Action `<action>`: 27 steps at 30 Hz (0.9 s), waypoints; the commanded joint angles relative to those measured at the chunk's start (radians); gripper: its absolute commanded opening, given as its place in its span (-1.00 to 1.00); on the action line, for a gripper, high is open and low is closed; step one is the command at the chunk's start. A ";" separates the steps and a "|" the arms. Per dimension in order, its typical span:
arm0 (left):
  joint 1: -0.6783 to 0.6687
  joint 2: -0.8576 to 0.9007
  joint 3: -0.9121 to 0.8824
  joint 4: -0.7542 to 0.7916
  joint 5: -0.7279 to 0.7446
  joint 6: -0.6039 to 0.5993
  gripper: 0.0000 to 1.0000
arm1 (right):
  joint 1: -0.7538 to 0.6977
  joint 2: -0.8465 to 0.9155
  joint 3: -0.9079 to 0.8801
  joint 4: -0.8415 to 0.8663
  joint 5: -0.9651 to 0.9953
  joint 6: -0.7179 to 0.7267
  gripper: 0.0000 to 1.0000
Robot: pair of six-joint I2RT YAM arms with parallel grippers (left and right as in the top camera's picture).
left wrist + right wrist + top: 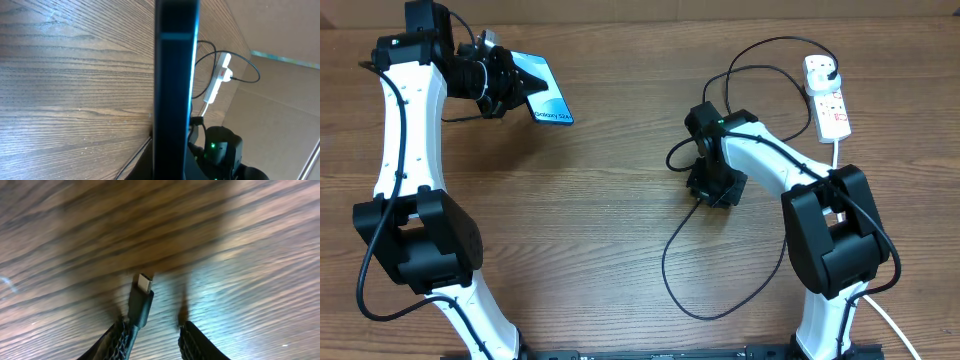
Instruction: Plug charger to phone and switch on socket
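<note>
The phone [546, 92], its blue screen lit, is held tilted above the table at the back left, with my left gripper [506, 84] shut on its near end. In the left wrist view the phone [175, 85] appears edge-on as a dark upright bar that hides the jaws. The charger's black cable [668, 262] loops across the table from its plug [820, 68] in the white socket [828, 98]. My right gripper [155, 327] is low over the wood with its jaws apart. The connector tip [142, 296] leans against the left finger, and the right finger is clear of it.
The socket [220, 75] lies at the back right with its thick white cord [836, 150] running toward the right arm's base. Black cable loops [750, 60] lie between the right gripper and the socket. Bare wood stretches between the two arms.
</note>
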 commanded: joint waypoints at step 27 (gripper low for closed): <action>-0.007 -0.020 0.002 -0.038 0.051 0.053 -0.92 | -0.031 0.049 0.011 0.108 -0.080 0.001 -0.63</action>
